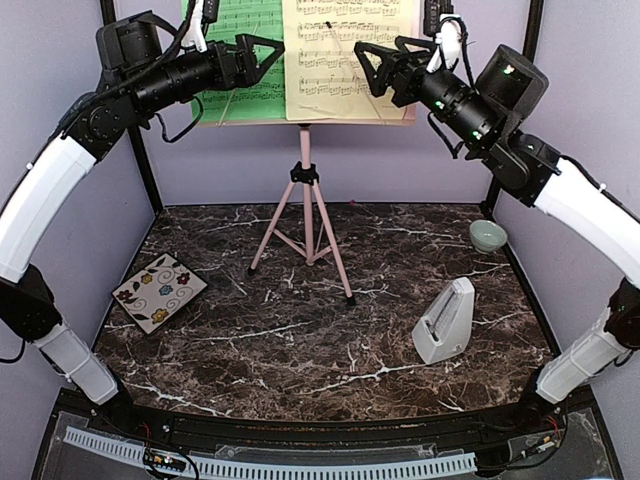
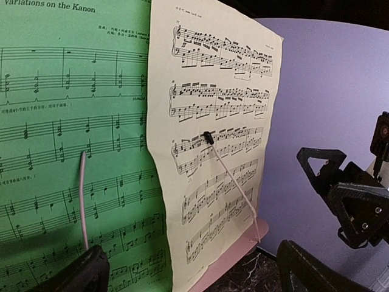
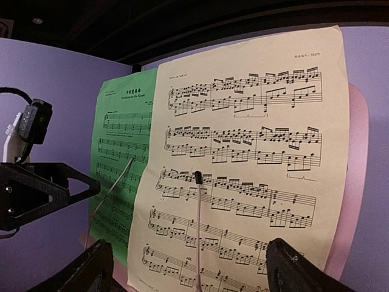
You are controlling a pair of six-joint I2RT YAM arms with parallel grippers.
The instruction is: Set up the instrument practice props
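Observation:
The pink tripod music stand (image 1: 305,185) stands at the back middle of the marble table. On its desk the green music sheet (image 1: 240,60) sits on the left and the pale yellow music sheet (image 1: 345,55) on the right, overlapping the green one's edge; thin wire arms lie across both. My left gripper (image 1: 272,58) hangs open just in front of the green sheet (image 2: 61,152), holding nothing. My right gripper (image 1: 365,62) stands open in front of the yellow sheet (image 3: 255,152), also with nothing in it. The light-grey pyramid metronome (image 1: 445,320) stands upright at the front right.
A floral square tile (image 1: 158,292) lies at the front left. A small pale green bowl (image 1: 487,235) sits by the right wall. Purple walls and black frame posts close in the back and sides. The stand's legs spread over the table's middle.

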